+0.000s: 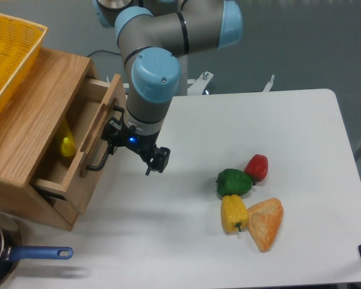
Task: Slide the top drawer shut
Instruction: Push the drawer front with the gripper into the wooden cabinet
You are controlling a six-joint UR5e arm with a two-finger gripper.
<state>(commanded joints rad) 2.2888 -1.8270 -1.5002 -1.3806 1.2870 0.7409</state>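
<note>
The top drawer, light oak with a long black bar handle, stands partly open out of the wooden cabinet. A yellow object lies inside it, partly hidden by the cabinet top. My gripper sits right at the drawer front, beside the handle. Its fingers are spread open, one fingertip pointing out over the table and the other against the handle side. Nothing is held between them.
A yellow plastic basket rests on top of the cabinet. On the white table lie a green pepper, a red pepper, a yellow pepper and an orange wedge. A blue-handled pan sits at front left.
</note>
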